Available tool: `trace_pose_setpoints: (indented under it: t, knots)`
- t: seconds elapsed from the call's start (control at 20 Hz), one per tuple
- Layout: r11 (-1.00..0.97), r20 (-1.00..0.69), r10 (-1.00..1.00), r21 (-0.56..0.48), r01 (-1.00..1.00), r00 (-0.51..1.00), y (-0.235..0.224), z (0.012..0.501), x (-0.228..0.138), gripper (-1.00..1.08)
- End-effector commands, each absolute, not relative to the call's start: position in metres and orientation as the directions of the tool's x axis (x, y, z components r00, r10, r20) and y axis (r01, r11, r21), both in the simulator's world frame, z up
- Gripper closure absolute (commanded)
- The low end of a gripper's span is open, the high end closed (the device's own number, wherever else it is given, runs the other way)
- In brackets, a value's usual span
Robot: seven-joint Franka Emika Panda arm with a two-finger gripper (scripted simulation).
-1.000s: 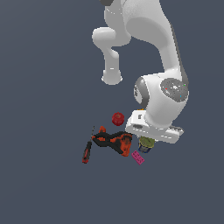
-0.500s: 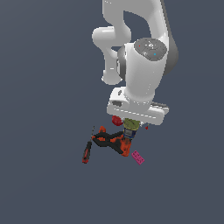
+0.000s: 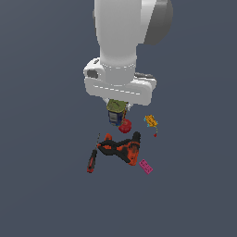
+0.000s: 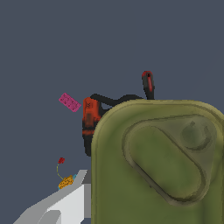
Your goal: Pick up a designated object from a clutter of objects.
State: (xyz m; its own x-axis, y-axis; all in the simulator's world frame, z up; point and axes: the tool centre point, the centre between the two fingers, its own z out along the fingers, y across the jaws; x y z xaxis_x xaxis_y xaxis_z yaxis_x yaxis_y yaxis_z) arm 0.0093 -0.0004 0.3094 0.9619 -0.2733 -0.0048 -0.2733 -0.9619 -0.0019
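Pincer (image 3: 117, 107) grips boxy olive-topped can (image 3: 116, 112).

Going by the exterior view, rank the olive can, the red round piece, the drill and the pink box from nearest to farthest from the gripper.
1. Olive can: right at the gripper, under the wrist.
2. Red round piece: just below the can in the exterior view.
3. Drill: lower, mid-clutter.
4. Pink box: lowest, toward the exterior view's right.
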Motion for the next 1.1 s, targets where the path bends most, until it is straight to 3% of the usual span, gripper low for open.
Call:
trace_pose_setpoints:
  t: [0.0, 0.55, 1.05]
  knots:
    - [-0.962, -0.001, -0.273, -0.004, -0.273, 0.962, -0.02, 0.334, 0.001, 1.08]
    - [-0.962, -0.001, -0.273, -0.002, -0.273, 0.962, -0.086, 0.408, -0.024, 1.08]
    - [-0.962, 0.0, -0.273, 0.0, -0.273, 0.962, -0.1, 0.423, -0.027, 1.08]
